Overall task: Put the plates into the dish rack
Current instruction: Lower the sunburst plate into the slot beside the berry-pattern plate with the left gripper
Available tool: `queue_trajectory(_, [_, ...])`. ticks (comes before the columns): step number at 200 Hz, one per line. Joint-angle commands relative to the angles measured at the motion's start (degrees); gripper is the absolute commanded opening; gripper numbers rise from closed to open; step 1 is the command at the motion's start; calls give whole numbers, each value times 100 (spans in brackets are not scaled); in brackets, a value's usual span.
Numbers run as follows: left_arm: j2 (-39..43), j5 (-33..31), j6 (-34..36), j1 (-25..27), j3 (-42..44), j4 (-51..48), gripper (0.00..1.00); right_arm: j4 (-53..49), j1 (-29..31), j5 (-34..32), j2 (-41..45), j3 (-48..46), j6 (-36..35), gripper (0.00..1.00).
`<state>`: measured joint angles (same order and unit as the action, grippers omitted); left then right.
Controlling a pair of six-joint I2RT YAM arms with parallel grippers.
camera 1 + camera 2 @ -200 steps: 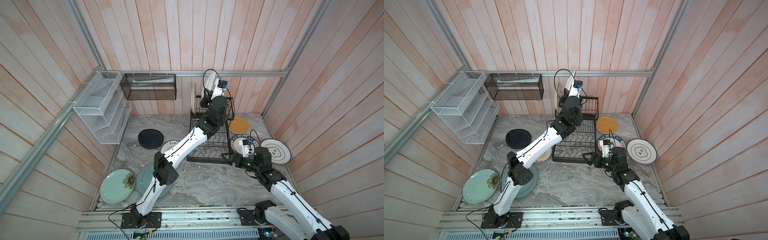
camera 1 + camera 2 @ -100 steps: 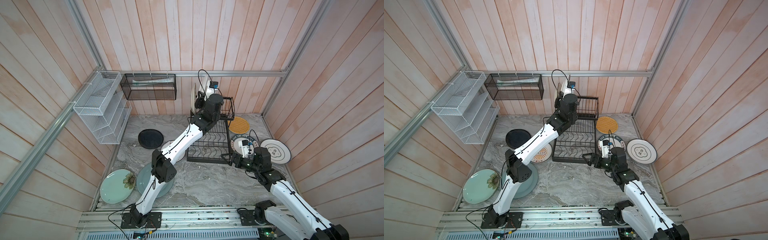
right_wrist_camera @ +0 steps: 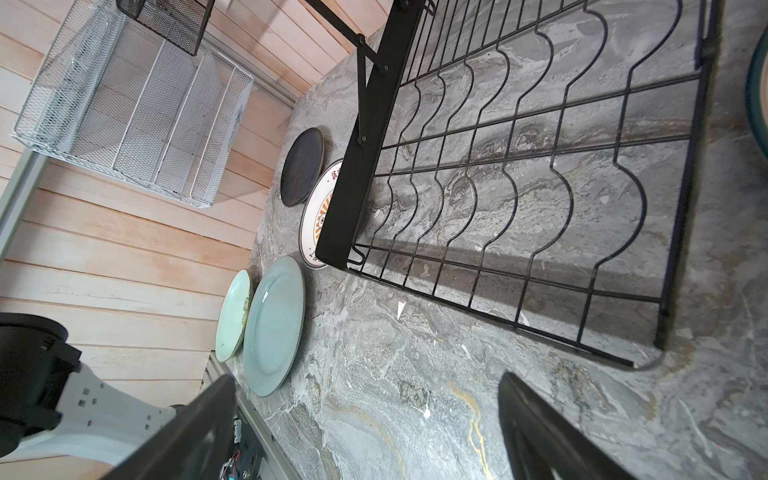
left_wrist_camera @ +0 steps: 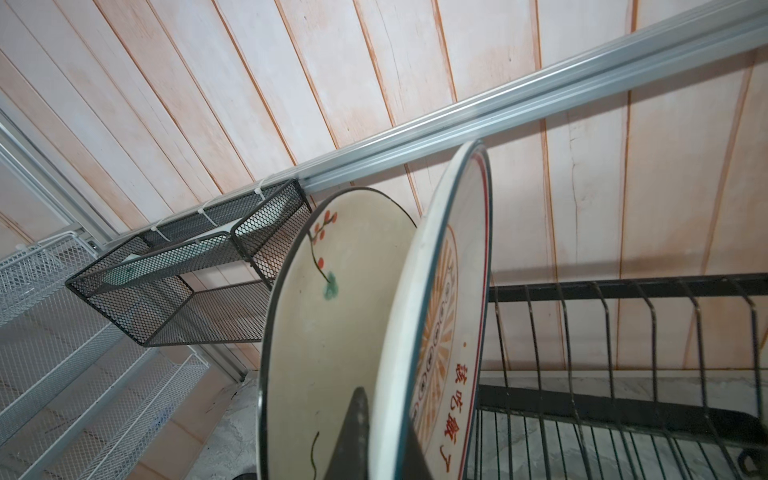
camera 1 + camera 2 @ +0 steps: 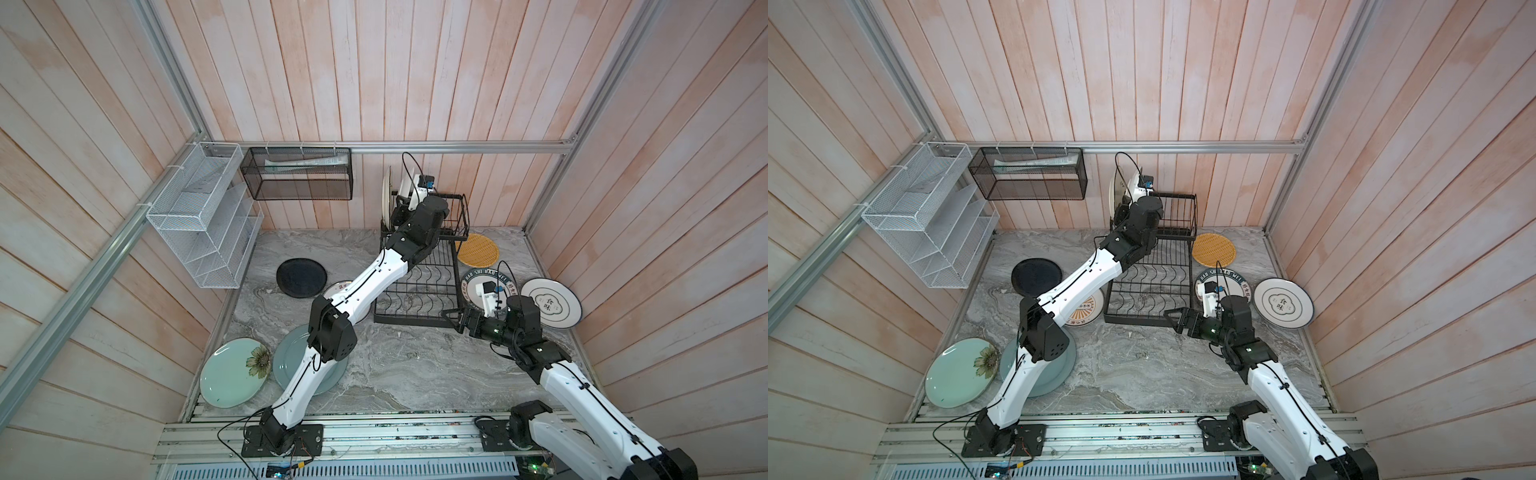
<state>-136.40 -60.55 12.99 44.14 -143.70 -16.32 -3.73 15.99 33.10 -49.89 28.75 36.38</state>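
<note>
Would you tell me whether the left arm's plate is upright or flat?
Upright: the plate stands on edge, parallel to a second plate.

Marble tabletop (image 5: 395, 365) with plates (image 5: 301, 277), dish rack (image 5: 415, 321)

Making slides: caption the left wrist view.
Left gripper holds an orange-sunburst plate upright beside a red-berry plate, by the dish rack.

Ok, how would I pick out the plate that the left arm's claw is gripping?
Find the black wire dish rack by the back wall; at the left end of its raised tier two plates stand on edge. The left claw pinches the plate nearer the empty slots. Its neighbour is cream with a red-berry sprig, while the held one shows an orange sunburst and red characters.
</note>
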Motion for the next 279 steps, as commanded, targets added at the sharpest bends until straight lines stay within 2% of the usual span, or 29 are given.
queue_trajectory(1, [-71, -210, -173, -40, -61, 109, 0, -108, 27, 63, 78, -63, -44, 98])
queue_trajectory(37, [56, -351, -401, -42, -91, 168, 0, -117, 27, 98, 72, -56, -52, 98])
queue_trajectory(79, [296, -717, 266, 46, 131, 1174, 0, -88, 25, 112, 54, -77, -43, 98])
queue_trajectory(102, [251, -789, 388, 29, 108, 1255, 0, -38, 27, 135, 41, -106, -25, 98])
queue_trajectory(154, [-179, -551, -96, 13, -330, 318, 0, 10, 27, 179, 50, -203, 4, 98])
queue_trajectory(257, [-261, -37, -1164, -64, -314, -757, 0, -28, 27, 171, 94, -194, 9, 98])
queue_trajectory(279, [-85, 192, -1418, -60, -194, -901, 11, -31, 27, 162, 86, -183, 1, 98])
